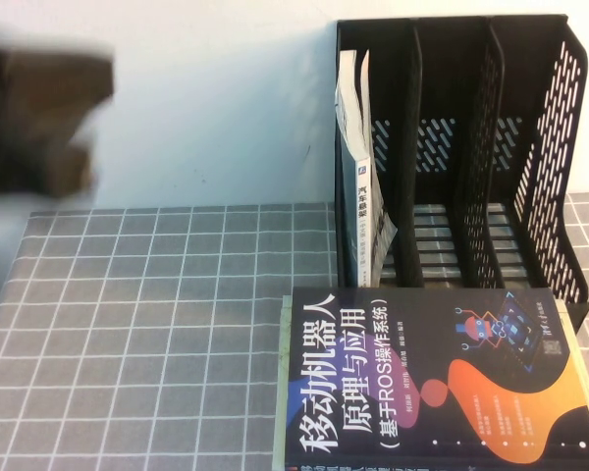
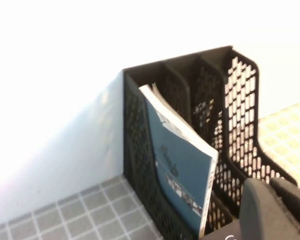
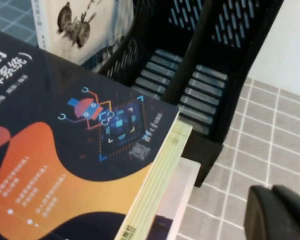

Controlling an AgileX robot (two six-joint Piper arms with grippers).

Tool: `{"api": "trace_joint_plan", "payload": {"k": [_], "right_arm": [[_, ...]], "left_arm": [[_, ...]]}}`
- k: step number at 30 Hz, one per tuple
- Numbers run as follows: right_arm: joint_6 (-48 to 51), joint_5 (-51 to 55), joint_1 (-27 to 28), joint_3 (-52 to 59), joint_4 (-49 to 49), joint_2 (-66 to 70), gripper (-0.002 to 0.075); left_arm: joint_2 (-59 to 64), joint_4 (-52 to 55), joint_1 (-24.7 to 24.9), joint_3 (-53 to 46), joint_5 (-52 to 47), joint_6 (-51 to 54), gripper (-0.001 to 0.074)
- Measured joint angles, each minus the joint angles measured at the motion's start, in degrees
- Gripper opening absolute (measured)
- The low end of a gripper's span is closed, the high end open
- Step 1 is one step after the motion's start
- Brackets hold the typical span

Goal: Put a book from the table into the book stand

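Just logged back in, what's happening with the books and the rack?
The white book already stands, leaning, in the leftmost compartment of the book stand. The left gripper has let go, jaws shut, and is up at the far left. The right gripper sits idle, shut, near the navy book lying on the table.

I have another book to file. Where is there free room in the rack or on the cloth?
The book stand has its middle and right compartments free. The left one holds the book, leaning. The table is bare left of the dark navy book, which crowds the stand's front. The left gripper hangs shut at far left; the right gripper is beside the stand's right corner.
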State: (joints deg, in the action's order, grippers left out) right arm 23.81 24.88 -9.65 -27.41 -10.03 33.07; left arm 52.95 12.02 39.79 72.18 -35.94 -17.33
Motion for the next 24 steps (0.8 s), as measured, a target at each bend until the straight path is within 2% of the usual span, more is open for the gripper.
{"api": "trace_joint_plan", "payload": {"k": [4, 9, 19, 24], "right_arm": [[0.00, -6.62, 0.00, 7.24, -2.58, -0.94, -0.0003], [0.00, -6.30, 0.00, 10.49, -3.18, -0.94, -0.0003], [0.00, 7.41, 0.00, 10.61, -4.02, -0.94, -0.0003], [0.00, 9.17, 0.00, 10.61, -4.02, -0.94, -0.0003]], "left_arm": [[-10.05, 2.90, 0.00, -17.91, 14.29, 0.00, 0.0001], [-16.07, 5.53, 0.00, -31.22, 26.14, -1.00, 0.0001], [-17.90, 5.89, 0.00, -42.65, 29.12, -2.23, 0.0001], [-17.89, 5.89, 0.00, -47.05, 29.26, -2.45, 0.0001]]}}
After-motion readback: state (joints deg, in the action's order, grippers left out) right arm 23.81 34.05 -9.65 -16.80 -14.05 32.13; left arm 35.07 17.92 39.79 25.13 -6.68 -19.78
